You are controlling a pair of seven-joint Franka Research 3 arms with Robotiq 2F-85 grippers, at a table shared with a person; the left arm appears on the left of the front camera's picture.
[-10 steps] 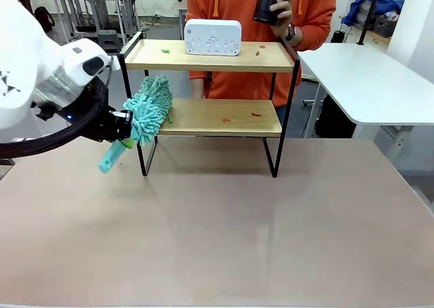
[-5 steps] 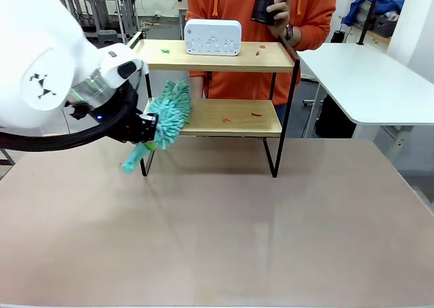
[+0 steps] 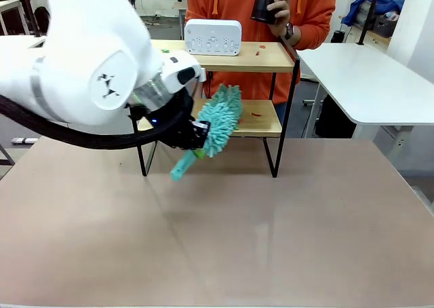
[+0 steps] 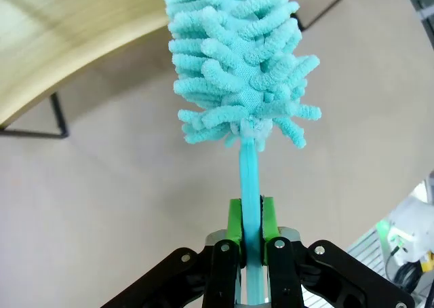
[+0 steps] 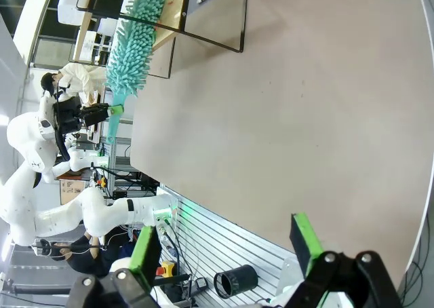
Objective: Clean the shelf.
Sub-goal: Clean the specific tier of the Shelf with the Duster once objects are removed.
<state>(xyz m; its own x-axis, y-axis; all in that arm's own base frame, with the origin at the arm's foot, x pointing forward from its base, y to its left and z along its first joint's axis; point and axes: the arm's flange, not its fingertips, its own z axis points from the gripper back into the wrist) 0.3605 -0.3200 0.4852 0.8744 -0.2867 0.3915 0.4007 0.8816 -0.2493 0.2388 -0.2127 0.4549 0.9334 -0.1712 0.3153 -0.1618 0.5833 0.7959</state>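
- Since a second ago the left arm has swung from the left end of the shelf (image 3: 271,55) toward its middle, and the duster (image 3: 220,121) has come along the front of the lower board with it.
- That shelf stands at the far side of the tabletop (image 3: 271,240), between the robot and the person in orange, with the arm hiding its left part.
- Now the fluffy teal head of the duster lies tilted up to the right across the middle of the lower board, its handle slanting down toward the robot. Whether the fibres actually press on the wood I cannot tell.
- Holding it is the left gripper (image 4: 251,216), clamped tight on the thin teal handle just below the head, green pads on either side.
- A red scrap (image 3: 255,114) lies on the lower board just to the right of the head, so that stretch looks unswept.
- Another red scrap (image 3: 258,49) sits on the top board, near a white box (image 3: 212,36) standing there. That board looks not yet cleaned.
- My reading is that the job is partway: the sweep has reached the middle of the lower board, with its right end and all of the top board left.
- Over the near tabletop the right gripper (image 5: 227,243) hangs with its jaws spread wide and nothing between them, well apart from the shelf.
- Behind the shelf, the person's hand (image 3: 286,6) holds a dark cup (image 3: 266,1) above the top board's right end.
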